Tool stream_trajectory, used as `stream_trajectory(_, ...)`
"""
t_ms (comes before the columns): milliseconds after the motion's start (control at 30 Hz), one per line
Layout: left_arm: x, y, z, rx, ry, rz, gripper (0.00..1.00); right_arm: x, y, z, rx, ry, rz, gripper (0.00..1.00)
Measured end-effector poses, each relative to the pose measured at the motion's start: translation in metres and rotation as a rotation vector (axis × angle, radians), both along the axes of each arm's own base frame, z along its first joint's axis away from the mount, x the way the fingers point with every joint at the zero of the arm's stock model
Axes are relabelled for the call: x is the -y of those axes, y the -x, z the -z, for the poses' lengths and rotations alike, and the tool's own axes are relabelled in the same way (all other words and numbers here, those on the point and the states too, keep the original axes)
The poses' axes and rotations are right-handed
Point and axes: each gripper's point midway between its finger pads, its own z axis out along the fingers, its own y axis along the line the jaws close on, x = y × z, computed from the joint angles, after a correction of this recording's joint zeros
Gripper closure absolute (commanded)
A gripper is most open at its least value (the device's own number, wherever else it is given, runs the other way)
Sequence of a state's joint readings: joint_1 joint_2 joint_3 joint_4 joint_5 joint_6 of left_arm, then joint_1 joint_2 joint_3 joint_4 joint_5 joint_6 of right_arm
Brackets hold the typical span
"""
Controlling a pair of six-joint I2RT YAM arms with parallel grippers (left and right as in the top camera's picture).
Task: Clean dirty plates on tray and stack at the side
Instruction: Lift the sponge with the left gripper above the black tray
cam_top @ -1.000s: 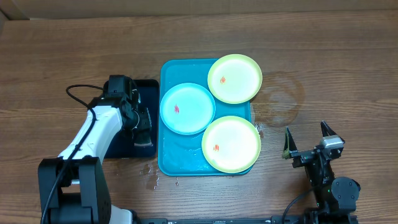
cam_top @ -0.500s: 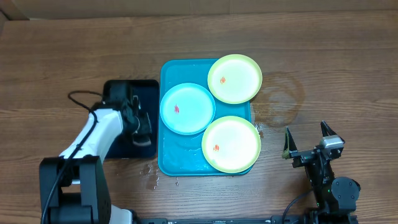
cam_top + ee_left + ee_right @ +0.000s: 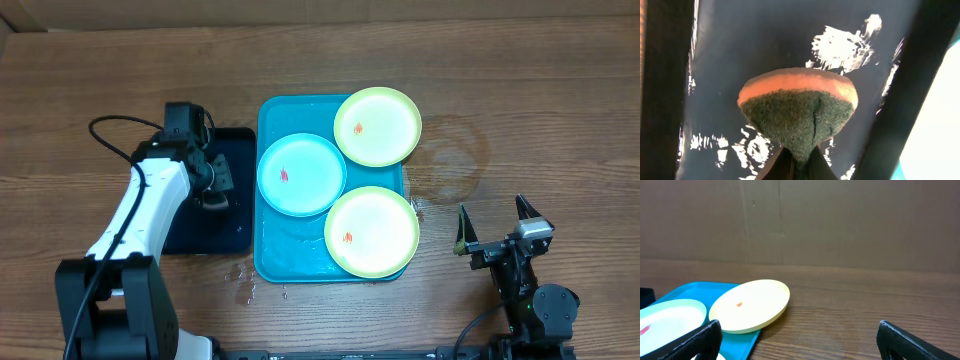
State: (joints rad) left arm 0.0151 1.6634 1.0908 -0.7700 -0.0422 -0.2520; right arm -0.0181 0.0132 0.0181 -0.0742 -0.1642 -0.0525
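Note:
Three plates lie on the turquoise tray [image 3: 290, 252]: a cyan one [image 3: 301, 174] at the left, a yellow-green one [image 3: 377, 126] at the far right overhanging the rim, and a yellow-green one [image 3: 371, 231] at the near right. Each has a small red-orange smear. My left gripper [image 3: 214, 186] hangs over the black tray [image 3: 215, 232], left of the turquoise tray. It is shut on an orange sponge [image 3: 797, 110] with its green scrub side facing the camera. My right gripper [image 3: 494, 225] is open and empty over the table, right of the tray. The far yellow-green plate also shows in the right wrist view [image 3: 750, 305].
The black tray's surface [image 3: 765, 35] is wet and glossy. Water drops [image 3: 245, 275] lie on the wood by the turquoise tray's near left corner. A faint damp patch [image 3: 450, 160] marks the table right of the tray. A cardboard wall [image 3: 800, 220] stands behind the table.
My left gripper has shifted a little toward the far left over the black tray, having just closed on the sponge. The plates and the right arm have not moved.

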Motion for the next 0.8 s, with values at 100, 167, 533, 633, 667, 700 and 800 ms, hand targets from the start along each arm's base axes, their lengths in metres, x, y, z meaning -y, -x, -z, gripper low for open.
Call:
stream_trajectory(100, 0.0, 0.004, 0.013, -0.025, 0.0, 0.0, 0.96, 0.0, 0.0, 0.0, 0.0, 0.0, 0.0, 0.0)
stream_trajectory(167, 0.0, 0.003, 0.016, -0.022, 0.0, 0.0, 0.96, 0.0, 0.0, 0.0, 0.0, 0.0, 0.0, 0.0)
stream_trajectory(533, 0.0, -0.009, -0.026, -0.029, -0.006, 0.026, 0.96, 0.0, 0.0, 0.0, 0.0, 0.0, 0.0, 0.0)
stream_trajectory(633, 0.0, -0.024, -0.045, 0.02, -0.011, 0.042, 0.96, 0.0, 0.0, 0.0, 0.0, 0.0, 0.0, 0.0)
stream_trajectory(667, -0.001, -0.024, -0.046, 0.018, -0.012, 0.045, 0.96, 0.0, 0.0, 0.0, 0.0, 0.0, 0.0, 0.0)
stream_trajectory(700, -0.001, -0.022, -0.045, 0.01, -0.012, 0.046, 0.96, 0.0, 0.0, 0.0, -0.001, 0.0, 0.0, 0.0)
stream_trajectory(800, -0.001, -0.019, -0.044, -0.004, -0.016, 0.05, 0.96, 0.0, 0.0, 0.0, -0.001, 0.0, 0.0, 0.0)
